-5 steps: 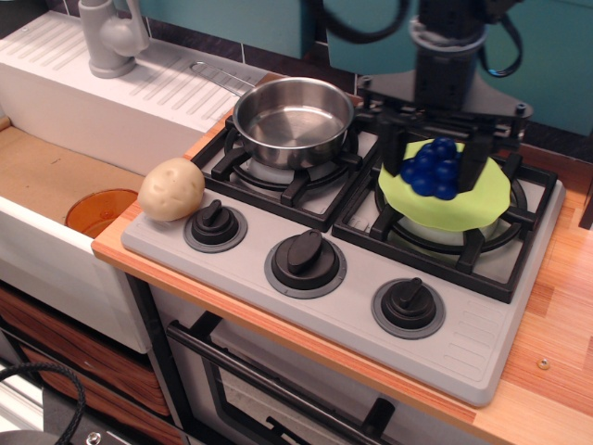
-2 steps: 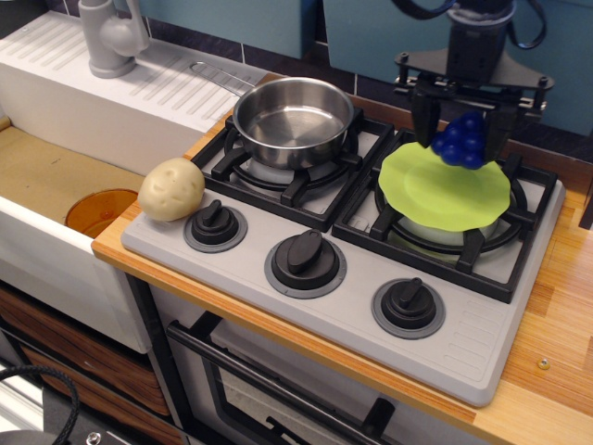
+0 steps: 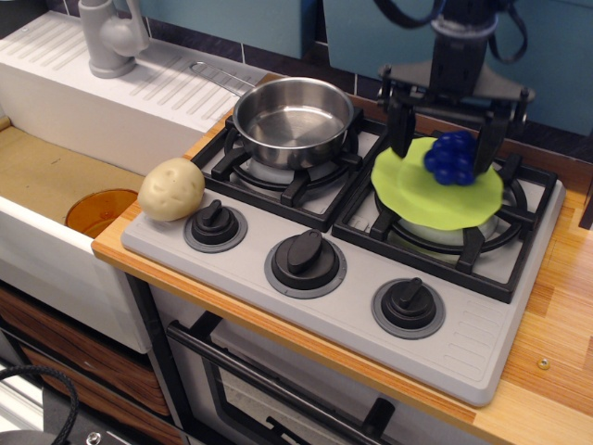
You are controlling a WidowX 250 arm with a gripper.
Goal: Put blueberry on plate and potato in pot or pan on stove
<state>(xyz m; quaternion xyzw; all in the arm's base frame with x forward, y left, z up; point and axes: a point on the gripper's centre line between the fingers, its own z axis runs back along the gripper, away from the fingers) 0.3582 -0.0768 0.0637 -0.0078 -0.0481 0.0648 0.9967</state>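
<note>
gripper: [image 3: 448, 139] over the plate's far half, jaws set wide w/ the blueberry between them; contact can't be made out, so holding or just let go – can't tell.
blueberry: [image 3: 451, 158] on or just above the plate, toward its far edge; can't say if it's fully resting.
plate: [image 3: 435, 184] lime green, on the burner grate right of the pan; looks tilted, near-left rim riding higher.
potato: [image 3: 171, 189] left of the pan, on the stove's front-left corner, just beside the first knob; not yet moved.
pan: [image 3: 293, 117] empty, on the left grate of the stove [image 3: 482, 348].
step: blueberry drop-off, about done by my read; potato half still to do.
how to do well: lift straight up & clear of the berries before swinging toward the potato, else a finger may drag the cluster or tip the plate more. Then approach the potato from above, grip across its narrow width.
vs 0.4 s ago: gripper has shifted left and sits lower; berries lower too, closer to the plate centre; plate has shifted a bit left. Potato & pan unchanged.
</note>
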